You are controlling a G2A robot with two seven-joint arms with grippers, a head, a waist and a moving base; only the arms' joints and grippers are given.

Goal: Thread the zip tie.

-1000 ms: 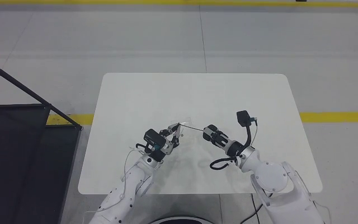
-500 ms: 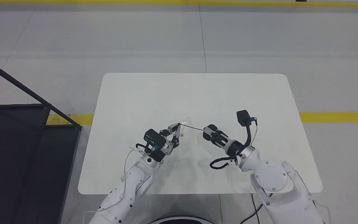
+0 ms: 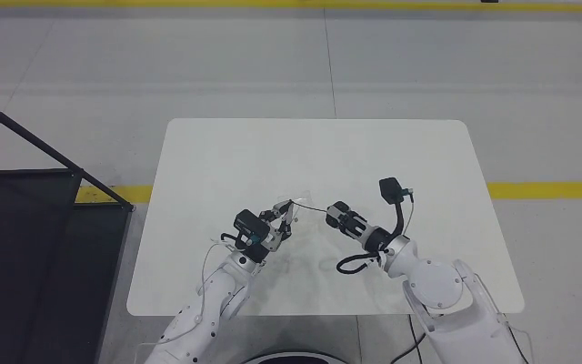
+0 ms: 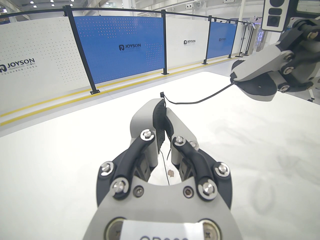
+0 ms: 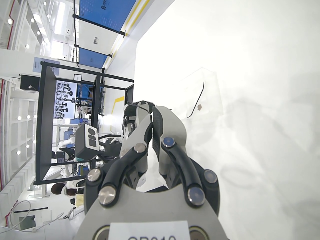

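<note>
Currently, you hold the thin black plastic zip tie (image 4: 195, 102) above the white tabletop (image 4: 75, 156): left claw (image 4: 162, 111) clamped just below its head, right claw (image 4: 234, 79) clamped on its tail, positioned to steer tail into head.

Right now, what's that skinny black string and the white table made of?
The thin black zip tie looks like bendy matte plastic: it sags in a smooth curve. The white rounded table seems hard and smooth; laminate or painted board, unclear.

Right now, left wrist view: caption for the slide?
Both ends held: left gripper pinches the zip tie below its head, right gripper grips the far end, above the white table.
</note>
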